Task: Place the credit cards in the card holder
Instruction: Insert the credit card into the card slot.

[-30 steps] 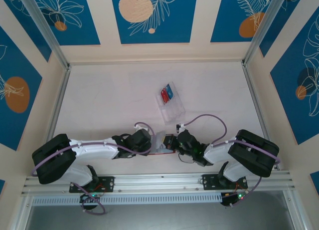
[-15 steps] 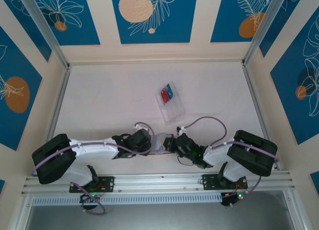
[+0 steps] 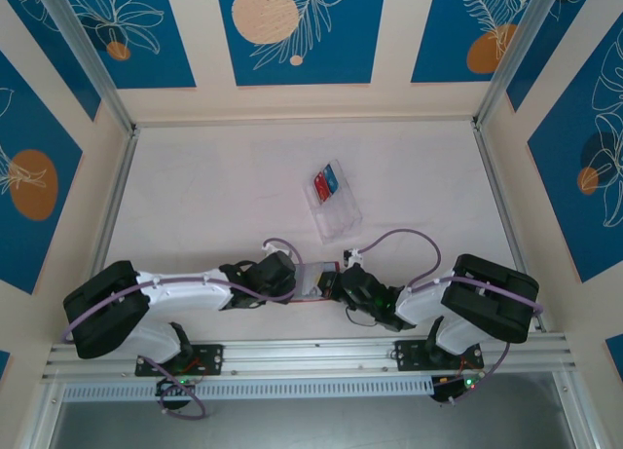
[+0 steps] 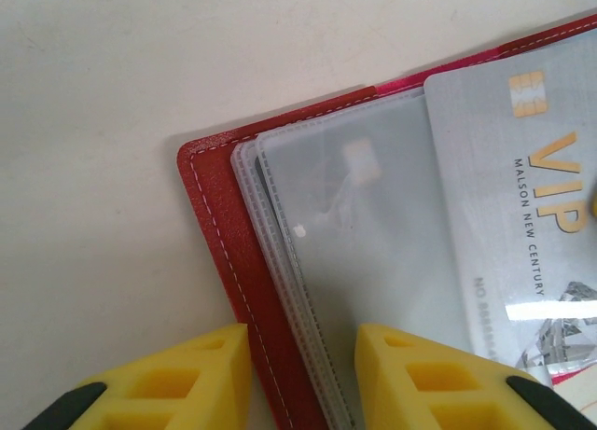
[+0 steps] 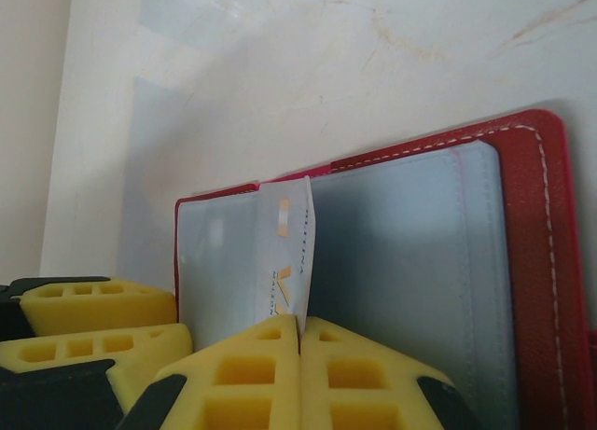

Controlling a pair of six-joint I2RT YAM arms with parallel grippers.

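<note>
Card [image 5: 291,253] in right jaws shifted over card holder [image 4: 216,220]

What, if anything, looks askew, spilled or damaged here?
Nothing looks spilled or damaged. The one oddity is the silver VIP card. Pinched in the right end effector, it stands on edge over the open card holder, not yet in a sleeve.

A clear plastic tray [image 3: 343,218] lies slantwise on the pale tabletop [image 3: 214,196], near its middle. The tabletop's surface looks off-white and faintly scuffed close up [image 4: 112,94] [image 5: 280,66]. Metal rails [image 3: 115,205] edge the tabletop at both sides, and a wider rail [image 3: 311,352] runs along the near edge. Cream walls carry blue panels [image 3: 297,30] with white leaf outlines and orange discs.
</note>
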